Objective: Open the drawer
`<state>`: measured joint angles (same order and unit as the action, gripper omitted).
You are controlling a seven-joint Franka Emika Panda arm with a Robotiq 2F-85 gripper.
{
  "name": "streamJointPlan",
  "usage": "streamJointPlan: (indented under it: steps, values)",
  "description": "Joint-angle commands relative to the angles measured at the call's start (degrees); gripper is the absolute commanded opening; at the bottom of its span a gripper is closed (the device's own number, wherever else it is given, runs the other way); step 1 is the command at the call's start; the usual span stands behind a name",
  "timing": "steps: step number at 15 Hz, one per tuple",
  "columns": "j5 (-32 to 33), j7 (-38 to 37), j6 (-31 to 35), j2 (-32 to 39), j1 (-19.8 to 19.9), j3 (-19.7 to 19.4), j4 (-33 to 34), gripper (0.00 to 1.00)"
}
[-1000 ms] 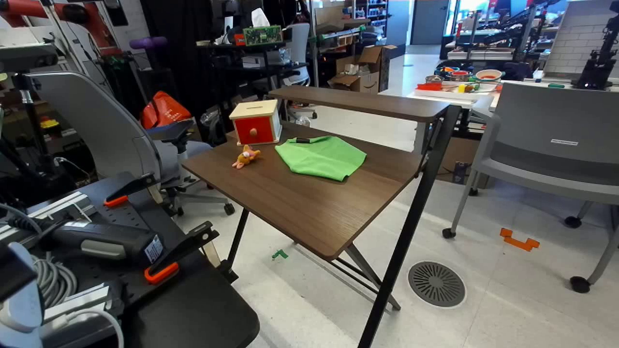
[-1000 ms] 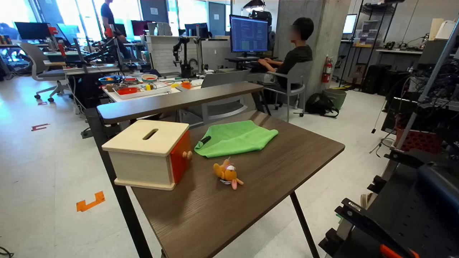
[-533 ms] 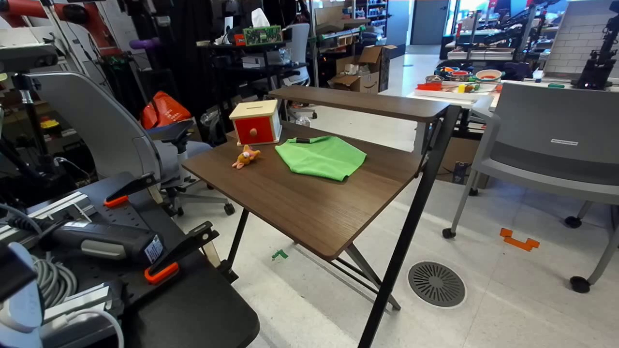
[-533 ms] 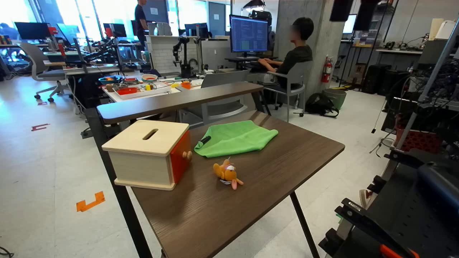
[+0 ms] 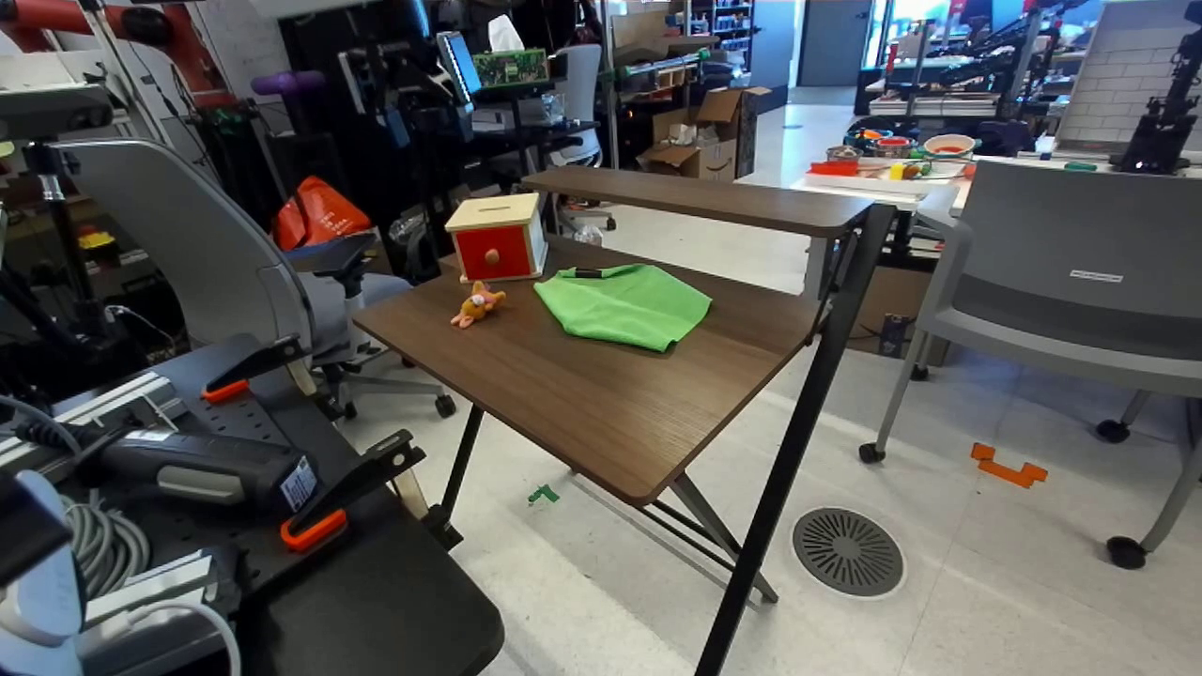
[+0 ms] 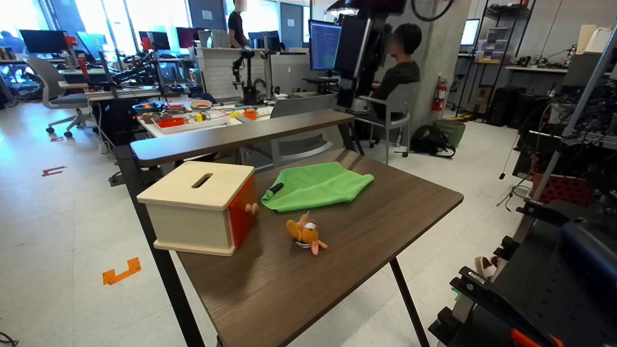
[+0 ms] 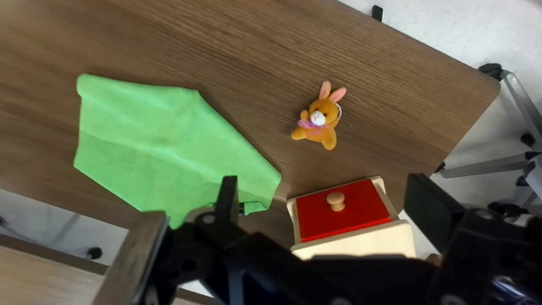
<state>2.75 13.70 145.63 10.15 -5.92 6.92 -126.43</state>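
The drawer has a red front (image 5: pixel 514 255) with a round wooden knob (image 6: pixel 251 208). It sits closed in a pale wooden box (image 6: pixel 185 226) on the brown table (image 6: pixel 308 289). In the wrist view the red front (image 7: pixel 358 212) and knob (image 7: pixel 335 200) show between and beyond my fingers; the box's rear is hidden behind the gripper. My gripper (image 7: pixel 325 186) is open and empty, with its fingers wide apart. In an exterior view it hangs at the top (image 6: pixel 351 82), well above the table and away from the box. It also shows dark at upper left in an exterior view (image 5: pixel 380 103).
A small orange plush bunny (image 7: pixel 319 118) lies in front of the drawer. A green cloth (image 7: pixel 161 148) with a dark marker-like item (image 6: pixel 275 188) lies beside the box. A raised shelf (image 6: pixel 241 136) runs along one table side. Grey chairs (image 5: pixel 1061 253) stand around.
My gripper has come into both exterior views from the top. It was out of view, then only its dark tips showed at the top edge. The box, bunny and cloth have not moved.
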Motion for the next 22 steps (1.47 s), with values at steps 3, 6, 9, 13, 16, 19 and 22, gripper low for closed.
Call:
streamJointPlan:
  steps: [3,6,9,13,16,19,22]
  values:
    - [0.06,0.07,0.37,2.13,0.20,0.45,0.79,1.00]
    - [0.04,0.07,0.29,1.25,0.27,0.33,0.78,1.00]
    - [1.43,0.11,3.46,6.08,-0.38,0.44,1.97,1.00]
    - [0.74,1.96,8.26,15.07,-0.19,1.51,5.12,1.00]
    - [1.81,2.36,11.39,22.79,-0.36,1.56,9.29,1.00]
    - [2.24,4.64,10.91,30.29,-0.17,2.69,15.63,1.00]
    - [2.64,6.14,9.69,35.92,-0.59,3.76,22.08,1.00]
